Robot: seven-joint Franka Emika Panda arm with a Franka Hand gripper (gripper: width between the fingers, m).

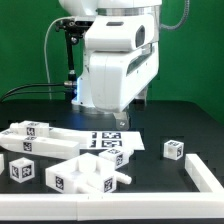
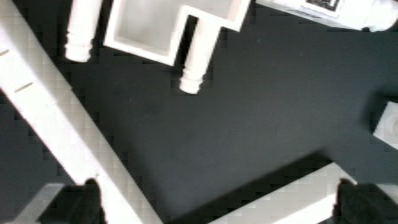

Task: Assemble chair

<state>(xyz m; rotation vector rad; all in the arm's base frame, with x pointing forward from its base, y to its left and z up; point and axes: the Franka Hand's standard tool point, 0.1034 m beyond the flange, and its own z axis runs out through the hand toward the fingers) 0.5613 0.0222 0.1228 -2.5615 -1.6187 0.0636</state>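
while gripper (image 1: 121, 122) hangs wide open, holding nothing: chair parts (image 1: 85, 175) at its seven o'clock, exterior view; long bar (image 1: 55, 135) axis nine-to-three o'clock.

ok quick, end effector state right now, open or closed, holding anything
end effector: open, jaws wide apart, holding nothing

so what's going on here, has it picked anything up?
Nothing is held yet. The robot arm's hand is open and empty, hanging low near the marker board. The white chair parts lie scattered on the black table, most on the exterior view's left, a couple on its right.
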